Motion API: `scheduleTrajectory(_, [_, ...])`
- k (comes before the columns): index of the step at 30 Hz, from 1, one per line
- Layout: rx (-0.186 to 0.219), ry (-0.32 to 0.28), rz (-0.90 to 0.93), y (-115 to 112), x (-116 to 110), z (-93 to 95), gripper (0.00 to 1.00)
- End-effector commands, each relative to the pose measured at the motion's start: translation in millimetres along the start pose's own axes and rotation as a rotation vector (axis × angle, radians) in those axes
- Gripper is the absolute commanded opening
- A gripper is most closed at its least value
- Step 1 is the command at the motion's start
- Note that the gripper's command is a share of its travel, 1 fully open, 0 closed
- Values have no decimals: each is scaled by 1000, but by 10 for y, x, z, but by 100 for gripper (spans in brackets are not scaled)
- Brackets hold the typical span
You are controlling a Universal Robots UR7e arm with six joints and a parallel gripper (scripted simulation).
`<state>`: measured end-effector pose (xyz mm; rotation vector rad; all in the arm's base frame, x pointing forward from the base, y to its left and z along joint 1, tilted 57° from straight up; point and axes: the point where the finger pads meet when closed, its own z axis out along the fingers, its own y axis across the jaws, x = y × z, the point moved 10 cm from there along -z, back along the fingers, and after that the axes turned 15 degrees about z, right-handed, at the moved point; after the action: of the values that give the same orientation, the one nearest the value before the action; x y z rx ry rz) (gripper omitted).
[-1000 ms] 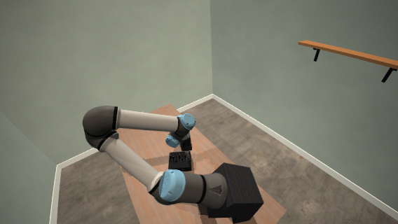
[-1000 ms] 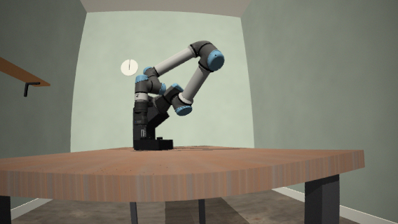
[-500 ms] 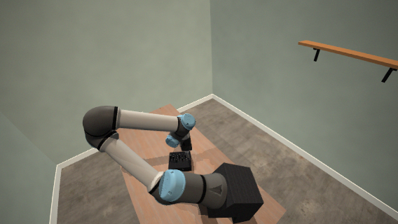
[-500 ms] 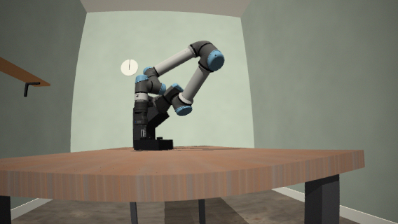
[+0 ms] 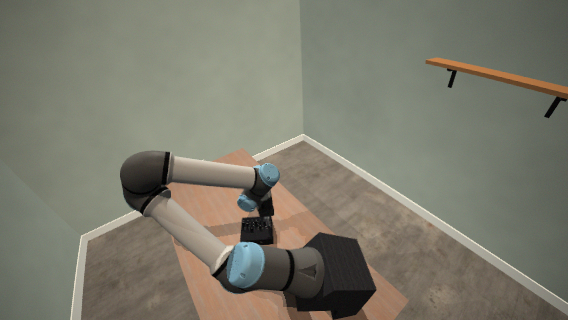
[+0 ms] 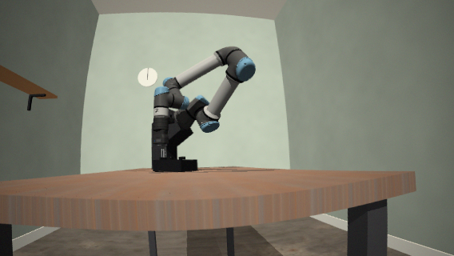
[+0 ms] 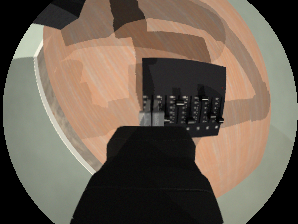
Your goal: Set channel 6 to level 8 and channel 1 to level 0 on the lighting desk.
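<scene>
The lighting desk point(image 5: 257, 231) point(image 6: 181, 165) point(image 7: 188, 82) is a small black box with a row of faders, standing flat on the wooden table point(image 5: 210, 200) point(image 6: 240, 192) point(image 7: 87, 76). My gripper point(image 5: 265, 215) point(image 6: 161, 157) point(image 7: 152, 106) is shut with nothing between its fingers. It points straight down, and its tips are at the faders at the left end of the row in the wrist view. The fader caps and their scale marks are too small to read. My own gripper body hides the desk's near edge in the wrist view.
The arm's black base block point(image 5: 340, 272) stands on the table right beside the desk. The arm's elbow point(image 5: 142, 180) reaches out over the table's left side. A wall shelf point(image 5: 500, 77) point(image 6: 20, 84) hangs far from the table.
</scene>
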<state>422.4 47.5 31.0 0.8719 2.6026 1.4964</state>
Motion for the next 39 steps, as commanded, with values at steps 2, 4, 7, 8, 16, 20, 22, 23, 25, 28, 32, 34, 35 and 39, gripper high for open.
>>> scheduleTrajectory(2, [0,-1,0,0,-3,35,0])
scheduleTrajectory(4, [0,-1,0,0,-3,44,0])
scheduleTrajectory(7, [0,-1,0,0,-3,47,0])
scheduleTrajectory(8, [0,-1,0,0,-3,50,0])
scheduleTrajectory(16, [0,-1,0,0,-3,54,0])
scheduleTrajectory(20, [0,-1,0,0,-3,54,0])
scheduleTrajectory(22, [0,-1,0,0,-3,54,0])
scheduleTrajectory(23, [0,-1,0,0,-3,54,0])
scheduleTrajectory(25, [0,-1,0,1,-4,54,0])
scheduleTrajectory(28, [0,-1,0,1,-7,54,0])
scheduleTrajectory(32, [0,-1,0,4,-16,54,0])
scheduleTrajectory(34, [0,-1,0,6,-23,54,0])
scheduleTrajectory(35, [0,-1,0,7,-27,54,0])
scheduleTrajectory(39, [0,-1,0,12,-47,54,0])
